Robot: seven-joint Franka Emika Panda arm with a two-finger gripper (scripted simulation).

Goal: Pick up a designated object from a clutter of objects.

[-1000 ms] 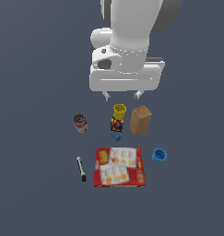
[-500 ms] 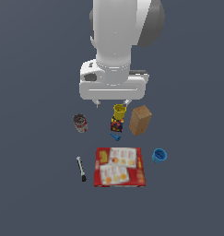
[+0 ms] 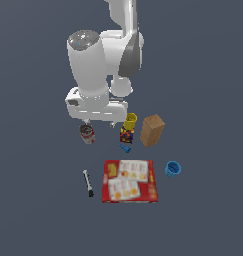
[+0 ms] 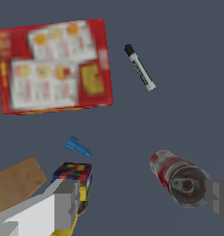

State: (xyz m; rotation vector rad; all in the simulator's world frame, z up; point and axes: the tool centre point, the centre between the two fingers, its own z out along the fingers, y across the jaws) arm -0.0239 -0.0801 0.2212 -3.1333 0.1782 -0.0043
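Note:
The tin can (image 3: pixel 86 133) with a red-and-white label and dark top stands upright at the exterior view's left of the clutter. It also shows in the wrist view (image 4: pixel 180 179). My gripper (image 3: pixel 99 123) is open and empty, hovering above the table. One finger (image 3: pixel 86 121) is just over the can, the other (image 3: pixel 113 124) is near the yellow cup (image 3: pixel 130 119). In the wrist view the gripper (image 4: pixel 142 200) has the can close to one finger (image 4: pixel 219 198), not centred between the two.
A multicoloured block (image 3: pixel 126 134) stands by the yellow cup, with a brown wooden block (image 3: pixel 152 130) beside it. A flat red box (image 3: pixel 129 180), a black marker (image 3: pixel 88 183), a blue cup (image 3: pixel 173 169) and a small blue piece (image 3: pixel 125 148) lie nearer the camera.
The hand has moved toward the exterior view's left, from over the yellow cup to over the can, and sits lower. The objects have not moved.

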